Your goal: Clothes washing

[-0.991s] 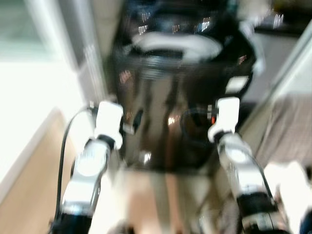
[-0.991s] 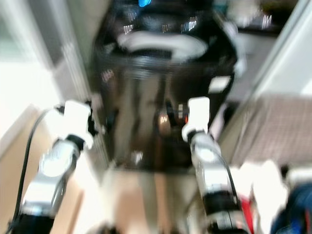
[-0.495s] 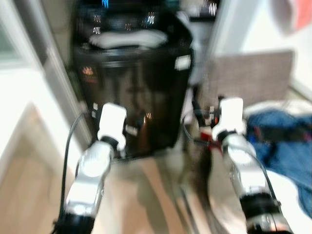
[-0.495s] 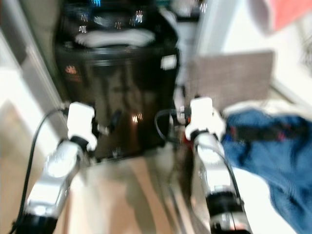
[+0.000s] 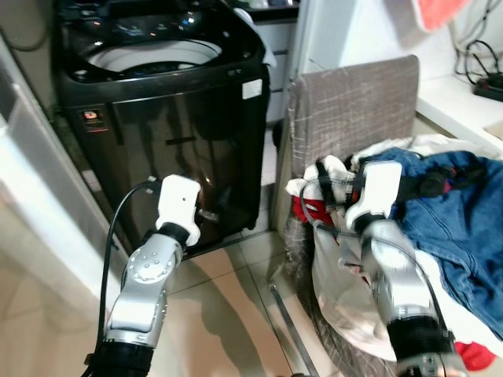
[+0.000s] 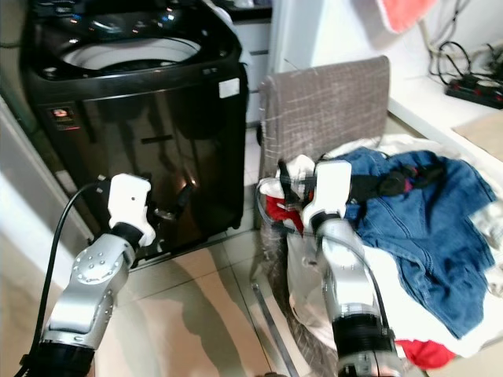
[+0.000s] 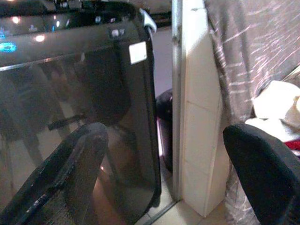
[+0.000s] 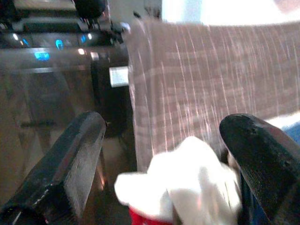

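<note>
Fetching a garment seems the step in hand; the right pincer [image 8: 159,154], spread wide, hovers over the clothes pile [image 6: 424,228] on the right; the left pincer [image 7: 164,178], also spread, faces the open-topped washing machine [image 5: 157,86] far left; next, lower and pinch the white cloth [image 8: 187,173].

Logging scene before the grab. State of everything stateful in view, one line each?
washing machine: lid open, white drum rim showing, panel lights on
chair: upright beside the washer, seat piled with clothes
jeans: crumpled on top of the pile
white garment: bunched at the pile's near edge
left gripper: open, holding nothing, facing the washer's front
right gripper: open, holding nothing, at the white garment
</note>
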Tool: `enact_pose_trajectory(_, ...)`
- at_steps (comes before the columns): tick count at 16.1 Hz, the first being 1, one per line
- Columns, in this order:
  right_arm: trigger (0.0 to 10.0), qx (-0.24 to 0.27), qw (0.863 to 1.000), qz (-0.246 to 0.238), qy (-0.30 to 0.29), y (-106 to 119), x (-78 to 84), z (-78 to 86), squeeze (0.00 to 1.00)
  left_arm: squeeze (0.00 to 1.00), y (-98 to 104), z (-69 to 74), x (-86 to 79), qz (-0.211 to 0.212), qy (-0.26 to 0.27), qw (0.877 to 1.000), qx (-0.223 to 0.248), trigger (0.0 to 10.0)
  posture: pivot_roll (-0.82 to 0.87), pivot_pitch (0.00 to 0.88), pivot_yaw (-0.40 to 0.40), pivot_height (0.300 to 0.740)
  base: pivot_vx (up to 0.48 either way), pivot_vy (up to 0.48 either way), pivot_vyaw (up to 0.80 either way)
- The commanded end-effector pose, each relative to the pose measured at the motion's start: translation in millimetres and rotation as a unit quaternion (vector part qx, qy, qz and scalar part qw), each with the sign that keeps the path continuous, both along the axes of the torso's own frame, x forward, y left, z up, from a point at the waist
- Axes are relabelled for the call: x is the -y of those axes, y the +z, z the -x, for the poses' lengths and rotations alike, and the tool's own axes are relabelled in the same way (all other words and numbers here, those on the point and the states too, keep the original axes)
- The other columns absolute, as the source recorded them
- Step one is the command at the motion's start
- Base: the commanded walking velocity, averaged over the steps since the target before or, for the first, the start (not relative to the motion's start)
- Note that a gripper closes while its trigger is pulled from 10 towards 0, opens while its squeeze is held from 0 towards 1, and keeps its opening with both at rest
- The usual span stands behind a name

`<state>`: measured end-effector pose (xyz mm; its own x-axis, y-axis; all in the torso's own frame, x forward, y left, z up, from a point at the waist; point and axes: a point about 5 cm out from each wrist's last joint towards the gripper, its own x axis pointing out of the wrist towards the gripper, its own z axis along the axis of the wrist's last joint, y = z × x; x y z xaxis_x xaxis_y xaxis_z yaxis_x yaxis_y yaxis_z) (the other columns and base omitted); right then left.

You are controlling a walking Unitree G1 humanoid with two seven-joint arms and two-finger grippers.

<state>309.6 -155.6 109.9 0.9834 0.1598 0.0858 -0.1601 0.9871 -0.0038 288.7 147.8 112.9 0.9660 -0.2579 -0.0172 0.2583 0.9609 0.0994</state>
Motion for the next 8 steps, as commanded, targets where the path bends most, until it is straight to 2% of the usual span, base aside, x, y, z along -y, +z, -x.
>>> enact_pose_trajectory(1,10.0,0.015,1.0,0.007,0.0,7,0.4,-1.1,0.0,0.0,2,-0.9,-2.9,-0.007,-0.005,1.0,0.006,10.0,-0.13,0.0,0.008,0.74,0.0,0.398,-0.61)
enact_pose_trajectory(2,10.0,0.023,1.0,0.016,-0.001,9,0.3,-0.9,0.0,0.0,2,-1.0,-1.0,-0.015,-0.014,1.0,0.009,10.0,-0.13,0.0,0.008,0.74,0.0,0.48,-0.61)
enact_pose_trajectory(4,10.0,0.042,0.999,0.029,-0.003,15,-0.3,-2.2,0.0,0.0,7,-4.5,2.8,-0.019,-0.016,0.999,0.026,10.0,-0.13,0.0,0.01,0.74,0.0,0.0,-0.61)
enact_pose_trajectory(8,10.0,0.064,0.997,0.042,-0.024,23,6.0,-2.5,0.0,0.0,9,-9.0,5.9,-0.025,-0.028,0.999,0.028,10.0,-0.15,0.0,0.022,0.74,0.0,0.0,-0.62)
